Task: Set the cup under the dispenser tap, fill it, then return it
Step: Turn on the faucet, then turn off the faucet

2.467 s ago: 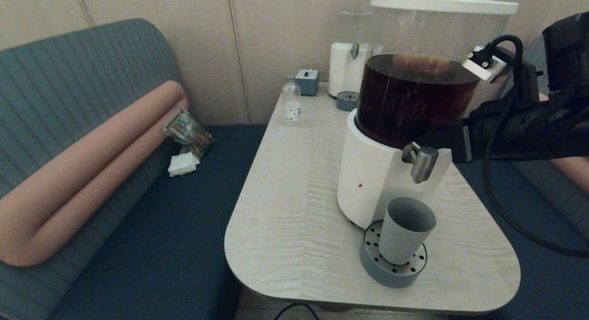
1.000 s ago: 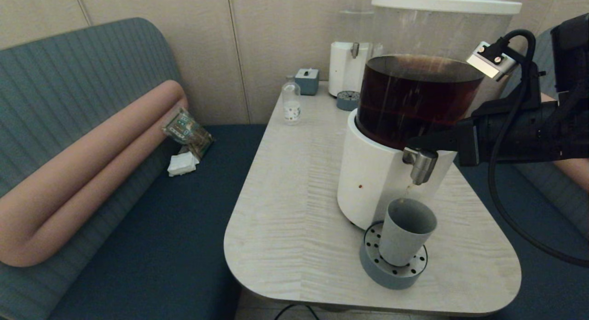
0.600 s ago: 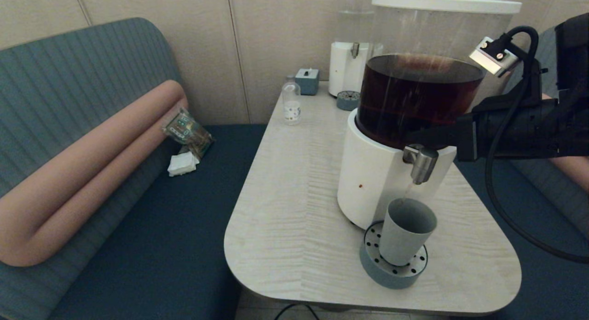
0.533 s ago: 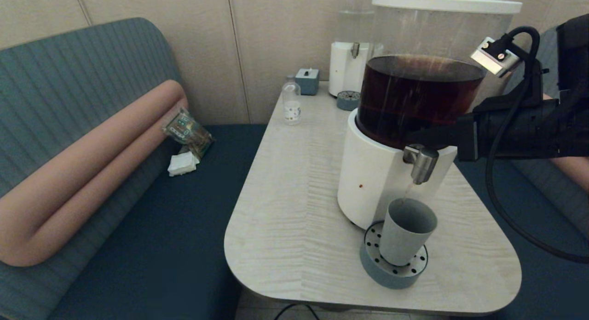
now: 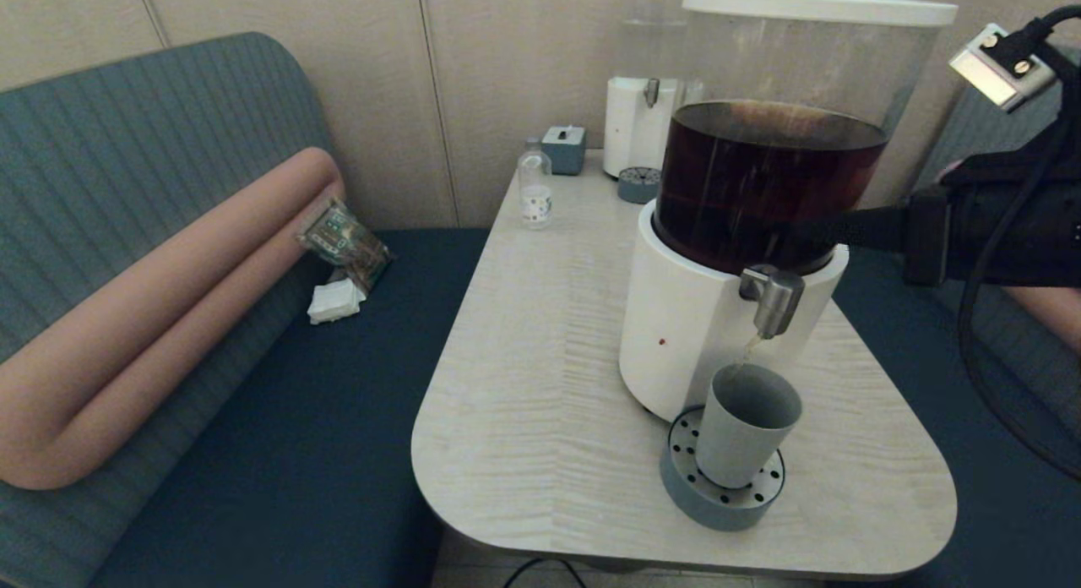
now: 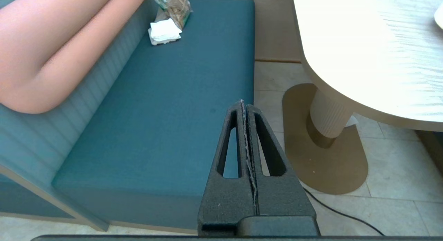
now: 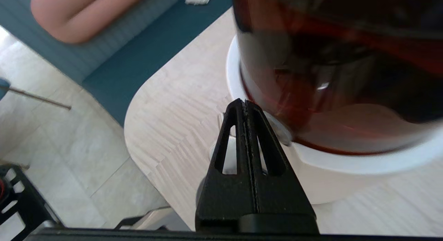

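The grey-blue cup stands upright on the round perforated drip tray, right under the steel dispenser tap. A thin stream runs from the tap down into the cup. My right gripper is shut and holds nothing. It hovers level with the base of the dark liquid tank, just above and to the right of the tap, apart from the cup. In the right wrist view its tips sit before the tank, and the tap is partly hidden behind them. My left gripper hangs shut beside the table, over the bench edge.
The large dispenser fills the table's right half. At the back stand a smaller clear dispenser, its small drip tray, a bottle and a grey-blue box. A snack bag lies on the bench.
My right arm has pulled back to the right, away from the tap. A thin stream has started running from the tap into the cup. The cup has not moved.
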